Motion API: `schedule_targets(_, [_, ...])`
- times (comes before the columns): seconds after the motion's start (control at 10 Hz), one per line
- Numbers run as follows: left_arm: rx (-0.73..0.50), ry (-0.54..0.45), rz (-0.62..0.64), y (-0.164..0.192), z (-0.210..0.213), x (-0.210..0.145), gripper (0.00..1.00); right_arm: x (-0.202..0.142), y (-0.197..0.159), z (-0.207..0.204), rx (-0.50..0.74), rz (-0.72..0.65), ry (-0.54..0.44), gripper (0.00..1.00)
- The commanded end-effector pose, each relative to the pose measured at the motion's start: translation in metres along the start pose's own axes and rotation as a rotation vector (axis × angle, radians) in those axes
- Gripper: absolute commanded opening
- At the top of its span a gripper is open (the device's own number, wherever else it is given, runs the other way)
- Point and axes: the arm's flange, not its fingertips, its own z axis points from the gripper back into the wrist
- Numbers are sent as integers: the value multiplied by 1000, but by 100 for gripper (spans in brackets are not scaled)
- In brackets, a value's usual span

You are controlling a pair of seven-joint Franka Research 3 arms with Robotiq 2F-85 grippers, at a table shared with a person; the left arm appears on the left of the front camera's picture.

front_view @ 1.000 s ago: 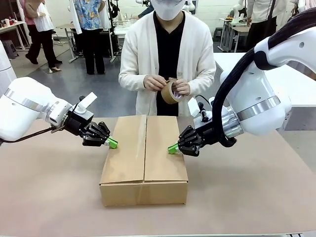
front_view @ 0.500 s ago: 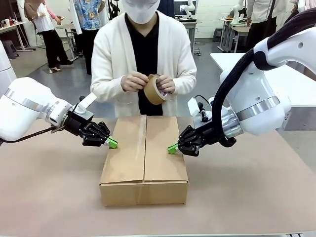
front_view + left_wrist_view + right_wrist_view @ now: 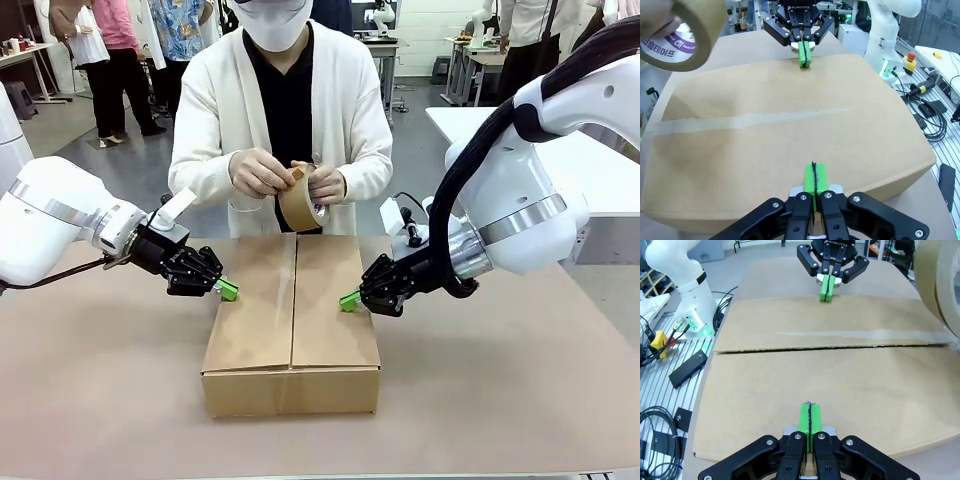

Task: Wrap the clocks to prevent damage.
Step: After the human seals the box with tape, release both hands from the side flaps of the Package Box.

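Cardboard box (image 3: pixel 292 325) lies between your two grippers, both flaps down, contents hidden. Left gripper (image 3: pixel 228 291) has its fingers pressed together, tip on the left flap's edge; right gripper (image 3: pixel 349 300) the same on the right flap. The seam runs lengthwise, away from you toward the person. Since half a second ago the tape roll (image 3: pixel 300 203) sits lower, nearer the box's far end; your grippers have not shifted.

You have free table (image 3: pixel 100 400) on the near side of the box (image 3: pixel 292 330). The left gripper (image 3: pixel 228 291) and right gripper (image 3: pixel 349 300) flank its top, and a person's tape roll (image 3: pixel 298 210) hangs over its far edge.
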Motion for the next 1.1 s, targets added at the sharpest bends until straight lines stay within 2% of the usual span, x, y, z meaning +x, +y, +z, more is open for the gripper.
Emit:
schedule_targets(0.0, [10, -3, 1, 0, -3, -5, 0, -4, 0, -3, 3, -7, 8, 1])
schedule_targets(1.0, [10, -3, 1, 0, -3, -5, 0, -4, 0, -3, 3, -7, 8, 1])
